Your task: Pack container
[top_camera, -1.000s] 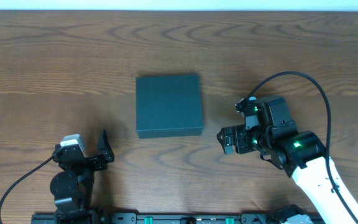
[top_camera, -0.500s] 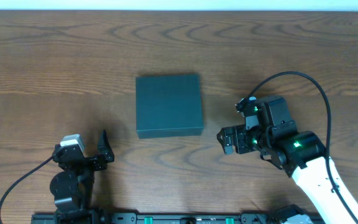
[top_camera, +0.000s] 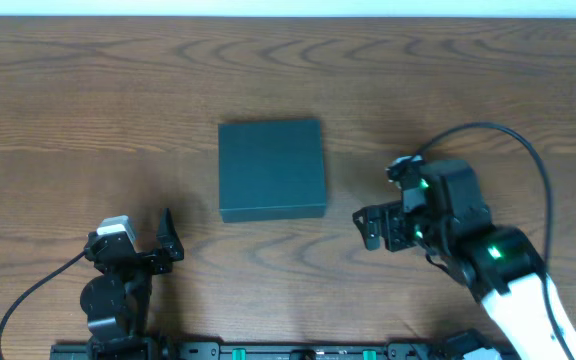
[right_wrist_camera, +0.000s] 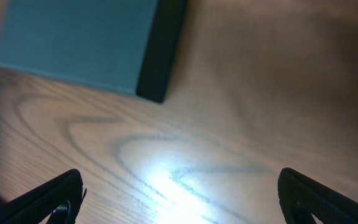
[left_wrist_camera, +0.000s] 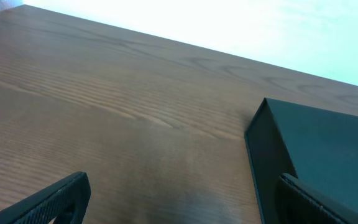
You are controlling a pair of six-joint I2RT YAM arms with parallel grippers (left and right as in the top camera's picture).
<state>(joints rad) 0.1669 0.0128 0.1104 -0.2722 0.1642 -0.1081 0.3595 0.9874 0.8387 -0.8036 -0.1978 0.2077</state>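
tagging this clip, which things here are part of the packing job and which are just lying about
Job: box, closed; left fingers, open; right fingers, open.
Lying about: only table and cable.

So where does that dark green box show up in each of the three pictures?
Overhead: the box near the middle of the picture.
Left wrist: the box at the right edge, cut off by the frame.
Right wrist: the box top left, partly cut off.
Shared landmark: the wood-grain table it sits on.
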